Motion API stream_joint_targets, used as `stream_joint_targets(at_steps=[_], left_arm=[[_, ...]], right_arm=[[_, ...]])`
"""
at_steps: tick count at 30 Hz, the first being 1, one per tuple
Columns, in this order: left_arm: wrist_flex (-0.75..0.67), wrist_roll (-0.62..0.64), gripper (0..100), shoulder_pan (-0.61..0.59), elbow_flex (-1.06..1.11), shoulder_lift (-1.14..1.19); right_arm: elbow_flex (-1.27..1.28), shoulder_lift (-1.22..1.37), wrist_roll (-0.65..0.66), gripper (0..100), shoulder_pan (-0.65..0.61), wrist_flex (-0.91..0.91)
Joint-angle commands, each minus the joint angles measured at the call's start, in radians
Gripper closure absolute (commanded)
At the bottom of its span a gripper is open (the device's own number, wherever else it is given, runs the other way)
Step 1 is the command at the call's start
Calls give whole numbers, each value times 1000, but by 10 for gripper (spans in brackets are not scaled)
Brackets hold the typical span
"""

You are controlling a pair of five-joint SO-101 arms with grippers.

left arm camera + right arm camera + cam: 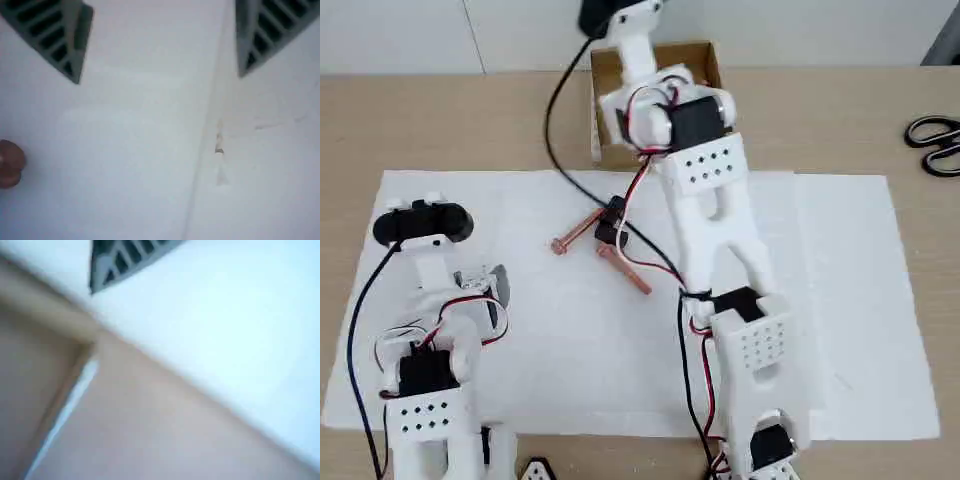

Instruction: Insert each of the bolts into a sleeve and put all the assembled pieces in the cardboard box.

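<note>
Two copper bolts (575, 232) (626, 269) lie on the white paper near the table's middle. Their near ends meet at a black sleeve (612, 222); I cannot tell whether either bolt sits inside it. The cardboard box (705, 58) stands at the back, and my right arm (665, 110) stretches over it. The right gripper (120, 262) hangs beside a box wall (45, 315). My left gripper (492, 285) (159, 77) is open just above bare paper, left of the bolts. A copper bolt head (10, 162) shows at the edge of the left wrist view.
The white paper sheet (840, 300) covers most of the wooden table (820, 110). Black scissors (935, 140) lie at the far right edge. A black cable (555, 110) runs from the right arm across the paper past the bolts.
</note>
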Motion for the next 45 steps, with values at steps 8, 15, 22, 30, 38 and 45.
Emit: stream_joint_targets(at_steps=[8, 15, 22, 30, 38, 45], left_arm=[[-23, 26, 808, 8, -7, -3], [-23, 26, 808, 6, -7, -3], [-23, 26, 808, 8, -7, -3], [-23, 26, 808, 8, -5, -3], [-23, 26, 808, 8, -5, -3], [-23, 26, 808, 8, -5, -3]], right_arm=[[-23, 79, -227, 883, -65, 73], [-25, 170, -229, 912, -81, 73], [-25, 237, -226, 910, -70, 79], [-25, 326, -255, 909, -35, 82], [-25, 334, -311, 909, -35, 81], [-20, 334, -311, 909, -38, 85]])
